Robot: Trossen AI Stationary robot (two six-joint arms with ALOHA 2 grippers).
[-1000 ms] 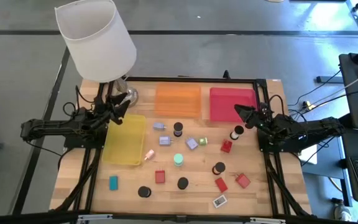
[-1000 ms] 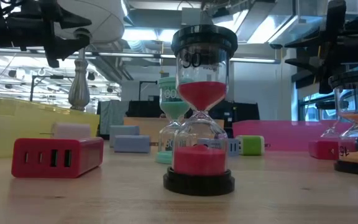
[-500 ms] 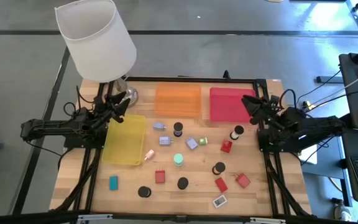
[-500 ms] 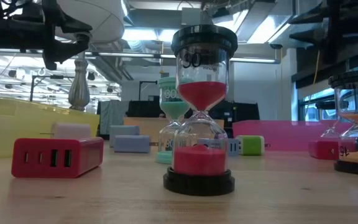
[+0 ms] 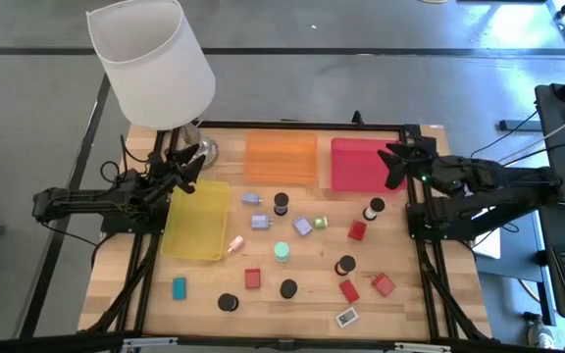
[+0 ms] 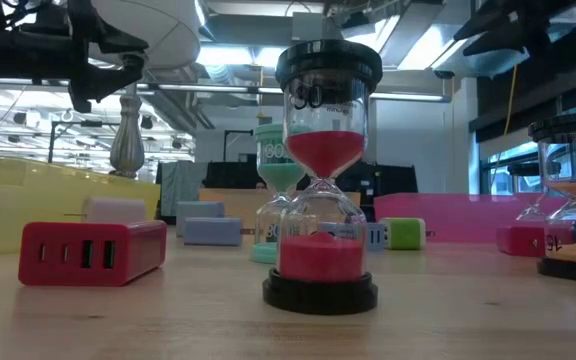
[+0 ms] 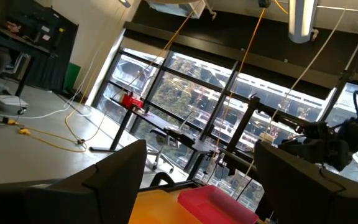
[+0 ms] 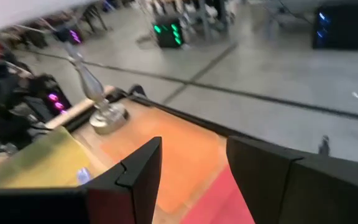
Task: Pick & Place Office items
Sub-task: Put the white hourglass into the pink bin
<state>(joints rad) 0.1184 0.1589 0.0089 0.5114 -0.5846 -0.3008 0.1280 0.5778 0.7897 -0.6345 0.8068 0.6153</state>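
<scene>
Office items [image 5: 282, 251] scattered mid-table in high view, low view alone reveals discs as sand timers [image 6: 320, 180], left gripper [image 5: 192, 162] spread above yellow tray's [image 5: 197, 221] far edge, right gripper [image 5: 393, 165] half open, empty, over red tray [image 5: 361, 164]

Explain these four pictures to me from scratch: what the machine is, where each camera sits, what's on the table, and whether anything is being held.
This is a robot with two dark arms at a wooden table. One camera looks straight down; one sits at table-top height; one rides on each wrist.

From above, the left gripper waits above the yellow tray, fingers open. The right gripper hangs over the red tray; its fingers are about half open and hold nothing I can see. An orange tray lies between them, beside a lamp.

Scattered in front are small office items: hourglass timers such as the red one, a red charger block, lavender blocks and a teal block.
</scene>
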